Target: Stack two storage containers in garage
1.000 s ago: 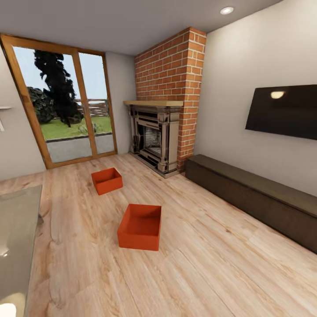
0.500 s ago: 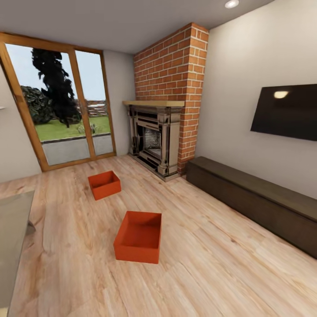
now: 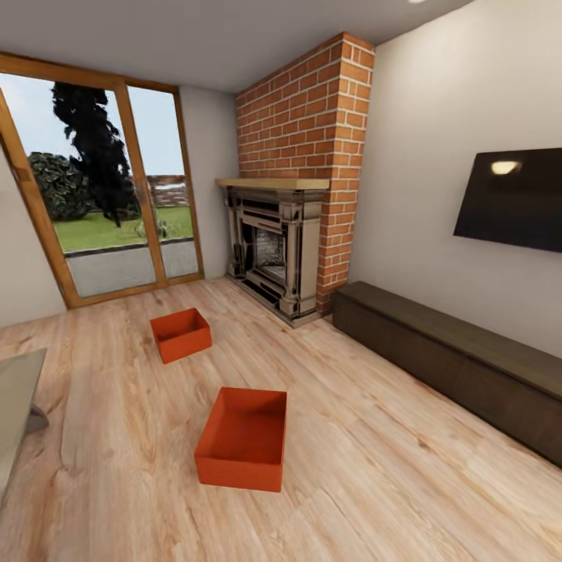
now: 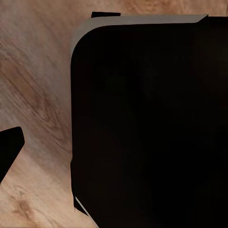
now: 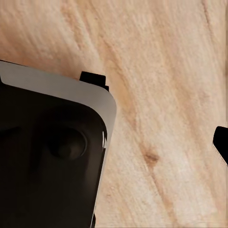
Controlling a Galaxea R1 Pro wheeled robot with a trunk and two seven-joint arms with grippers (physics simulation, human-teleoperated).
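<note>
room: the living room, light wood plank floor, brick fireplace at the far wall, glass door far left, a dark low cabinet along the right wall under a wall screen
near container: on the planks, centre of the room, open side up, empty
far container: further back and a little left, well apart from the near one, also on the planks
grippers: cannot tell whether either is spread or pressed together; the wrist views show dark robot body over wood planks
progress: nothing picked up yet, both bins sit in the living room; the carrying to the garage and the stacking are all left to do
</note>
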